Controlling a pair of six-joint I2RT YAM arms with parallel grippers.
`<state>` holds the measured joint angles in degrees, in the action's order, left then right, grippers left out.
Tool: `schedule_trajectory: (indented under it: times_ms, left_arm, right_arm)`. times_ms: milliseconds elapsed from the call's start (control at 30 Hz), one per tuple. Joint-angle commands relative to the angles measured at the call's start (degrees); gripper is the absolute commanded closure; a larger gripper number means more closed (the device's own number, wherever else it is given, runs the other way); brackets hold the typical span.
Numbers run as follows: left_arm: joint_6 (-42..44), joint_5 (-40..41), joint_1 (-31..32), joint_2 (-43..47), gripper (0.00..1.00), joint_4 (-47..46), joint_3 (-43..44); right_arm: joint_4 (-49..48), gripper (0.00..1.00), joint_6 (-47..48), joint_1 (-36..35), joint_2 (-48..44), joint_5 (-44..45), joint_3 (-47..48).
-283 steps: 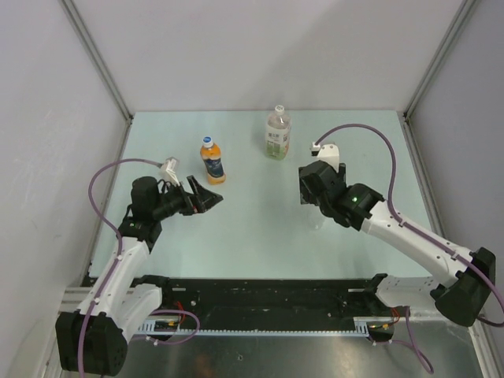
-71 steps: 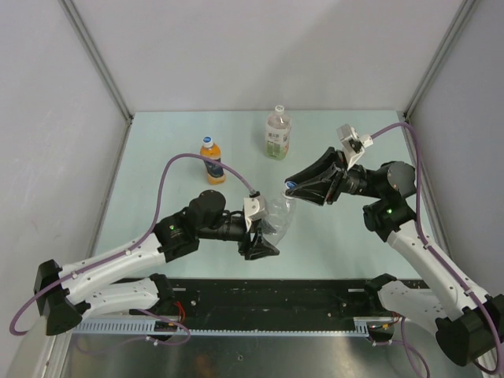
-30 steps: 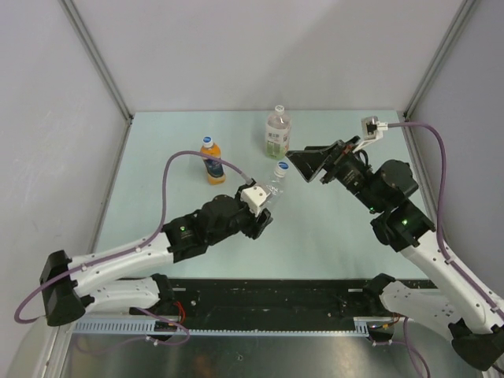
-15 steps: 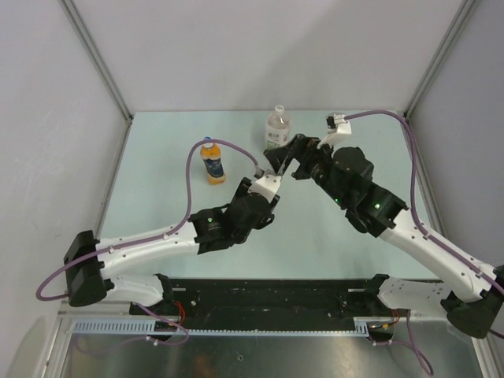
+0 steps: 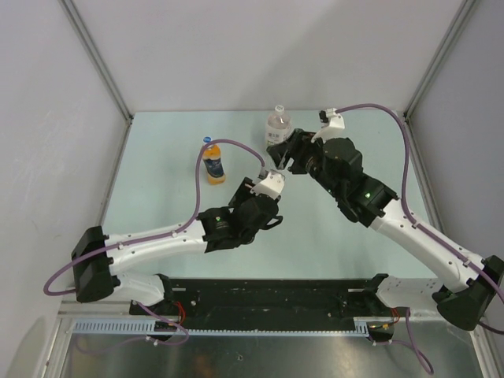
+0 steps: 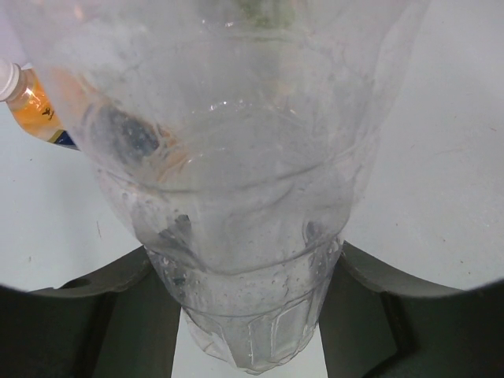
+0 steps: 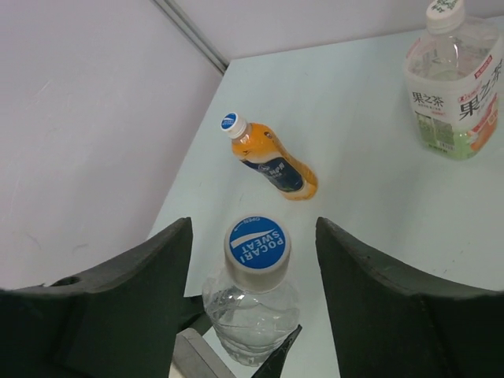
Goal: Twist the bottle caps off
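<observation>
Pale table (image 5: 157,157): left tool (image 6: 252,315) grips clear bottle (image 6: 236,197) (droplets inside); right tool (image 7: 252,228) spread astride blue cap (image 7: 257,242).

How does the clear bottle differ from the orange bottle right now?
The clear bottle is held in the left gripper and looks empty; the orange bottle stands free, holding orange drink. The right gripper flanks the clear bottle's cap, not the orange bottle's. Both caps are blue-topped.
</observation>
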<state>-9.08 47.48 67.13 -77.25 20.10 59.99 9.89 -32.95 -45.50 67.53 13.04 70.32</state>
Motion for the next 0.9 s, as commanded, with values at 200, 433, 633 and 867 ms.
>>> schedule_trajectory:
  times_ms: [200, 433, 633, 867]
  left_arm:
    - [-0.67, 1.63, 0.55, 1.08, 1.00, -0.33, 2.04]
    - [-0.59, 2.03, 0.54, 2.55, 1.00, 0.10, 1.14]
    - [-0.11, -1.86, 0.46, 3.81, 1.00, -0.13, 0.45]
    - [2.58, -10.73, 0.37, 5.36, 1.00, -1.57, -0.35]
  right_arm:
    - [-1.04, 0.75, -1.41, 1.14, 0.83, -2.70, 2.86]
    - [-0.62, 1.00, -0.40, 2.11, 0.72, -4.31, 2.88]
    - [-2.99, 1.00, 2.86, 4.82, -0.31, -12.79, 1.68]
    - [-10.08, 1.00, 3.96, 11.64, -3.03, -29.80, -2.46]
